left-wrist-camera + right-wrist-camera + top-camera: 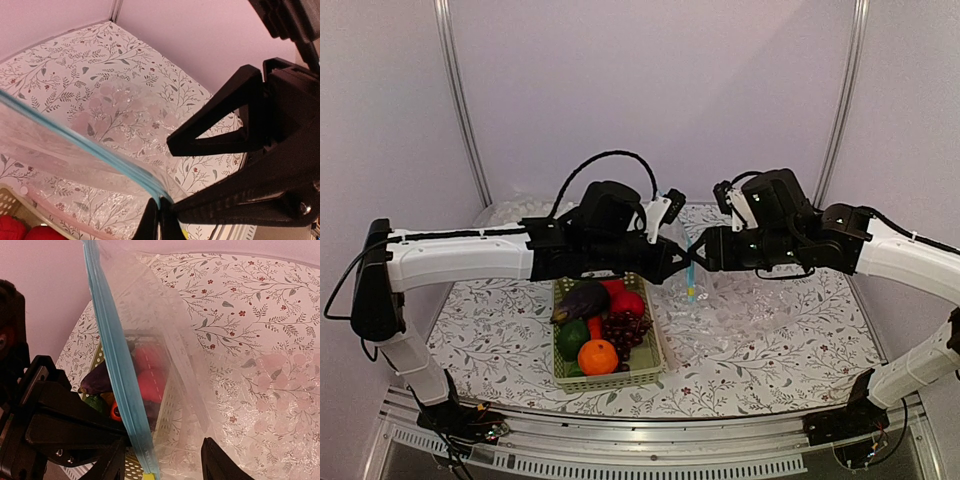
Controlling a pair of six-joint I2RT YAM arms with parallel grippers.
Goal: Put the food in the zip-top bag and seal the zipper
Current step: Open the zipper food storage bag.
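Note:
The zip-top bag [692, 288] hangs above the table between my two grippers, its light-blue zipper [100, 156] running up from the left fingertips. My left gripper [160, 222] is shut on the end of that zipper. My right gripper [165, 466] faces it and is open, with the zipper [117, 375] and clear bag film [195, 370] passing between its fingers, close to the left finger [112, 465]. The food sits in the green basket [620, 380]: purple eggplant [582, 298], red fruit [628, 302], grapes [625, 328], a dark green vegetable [572, 338] and an orange [597, 356].
Bubbly clear plastic sheets [760, 310] lie on the floral tablecloth under and to the right of the bag. The basket stands just left of the grippers, near the front edge. Walls and metal posts [460, 100] close in the back.

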